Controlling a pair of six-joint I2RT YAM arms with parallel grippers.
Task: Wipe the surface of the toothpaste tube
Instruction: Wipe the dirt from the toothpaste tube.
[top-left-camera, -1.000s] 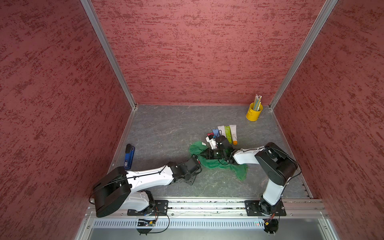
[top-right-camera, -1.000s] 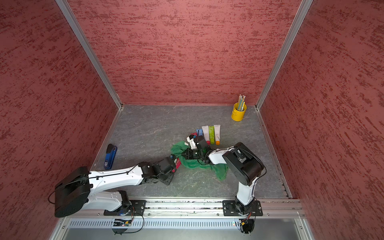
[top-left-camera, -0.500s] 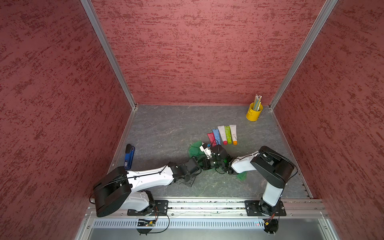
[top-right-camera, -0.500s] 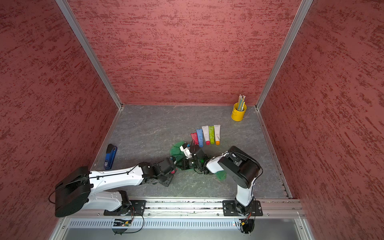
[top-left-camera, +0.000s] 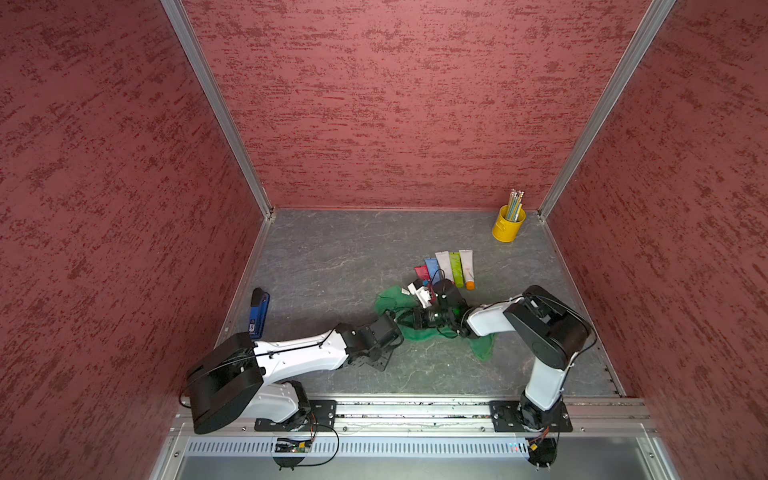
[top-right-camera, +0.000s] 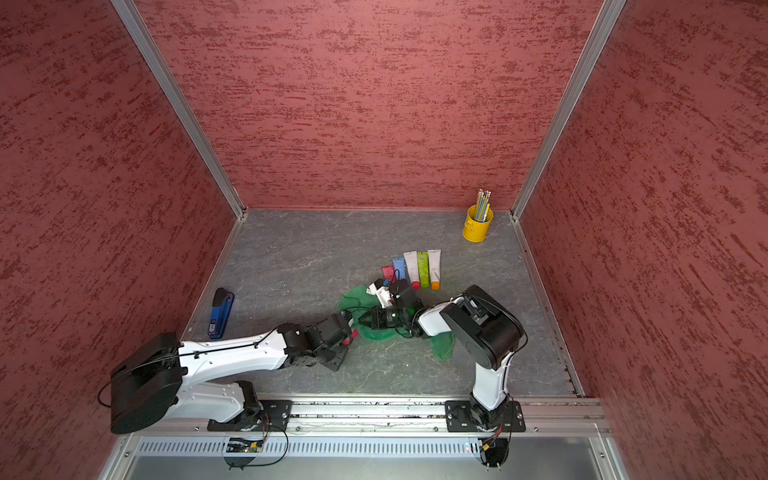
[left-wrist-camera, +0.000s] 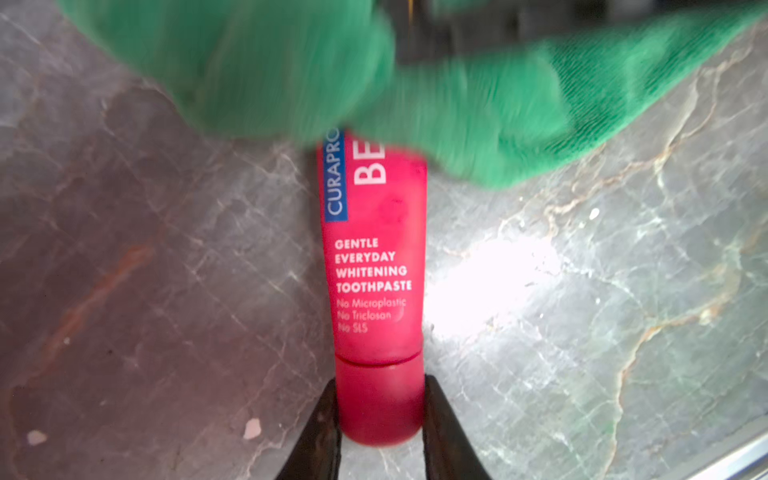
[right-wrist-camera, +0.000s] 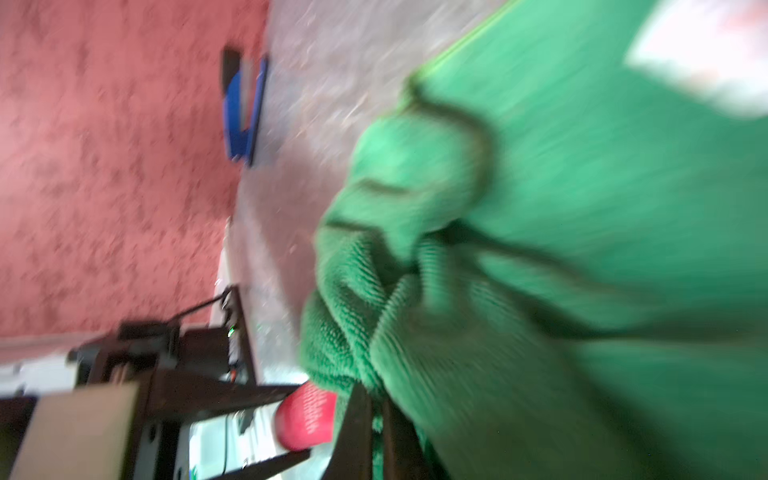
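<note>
The left end effector (left-wrist-camera: 379, 409) grips the red toothpaste tube (left-wrist-camera: 374, 266) by its cap, pinning it flat on the bench (left-wrist-camera: 166, 249) near the middle of its front edge, presumably so the right end effector (right-wrist-camera: 376, 432), clenched on the green cloth (left-wrist-camera: 478, 124), can rub its far half.

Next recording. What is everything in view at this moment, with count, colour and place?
toothpaste tube: one, red, held by its cap, far end under the cloth
cloth: one, green, bunched mid-table
other tubes: five, red, blue, white, green, white, in a row beyond the cloth
pencil cup: one, yellow, back right corner
stapler: one, blue, by the left wall
table: one, grey marble
left gripper: shut on the tube's cap
right gripper: shut on the cloth
</note>
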